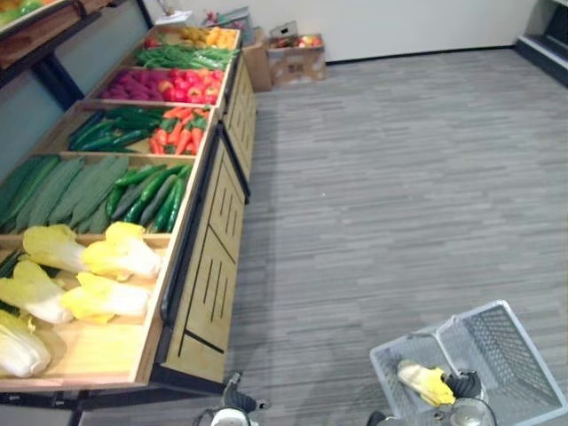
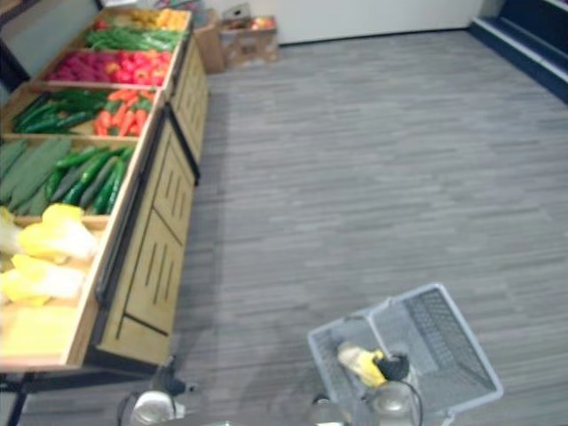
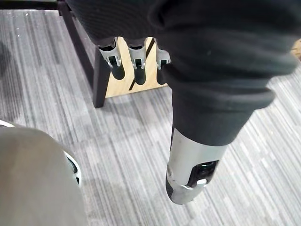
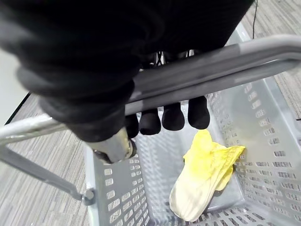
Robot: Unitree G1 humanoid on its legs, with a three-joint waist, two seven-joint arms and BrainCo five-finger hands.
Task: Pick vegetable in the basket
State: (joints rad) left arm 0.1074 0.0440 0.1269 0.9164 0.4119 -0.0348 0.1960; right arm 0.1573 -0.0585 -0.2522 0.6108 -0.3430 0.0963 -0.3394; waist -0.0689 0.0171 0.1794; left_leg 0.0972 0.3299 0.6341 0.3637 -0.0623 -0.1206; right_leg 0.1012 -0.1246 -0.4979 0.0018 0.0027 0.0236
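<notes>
At the near right, the grey basket (image 1: 493, 344) hangs from the right hand (image 4: 173, 117), fingers curled round its handle (image 4: 225, 61); a yellow cabbage (image 4: 202, 181) lies inside. The left hand (image 3: 136, 70) dangles slack, empty. Cabbage looks light, leafy, bruisable: best gripped round its firm pale base.

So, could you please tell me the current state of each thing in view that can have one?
Right hand: shut round the grey metal basket handle.
Left hand: open, empty, hanging free.
Grey plastic mesh basket: carried by its handle, one item inside.
Yellow-white napa cabbage: lying on the basket's bottom.
Wooden produce stand: bins stocked, the nearest partly empty.
</notes>
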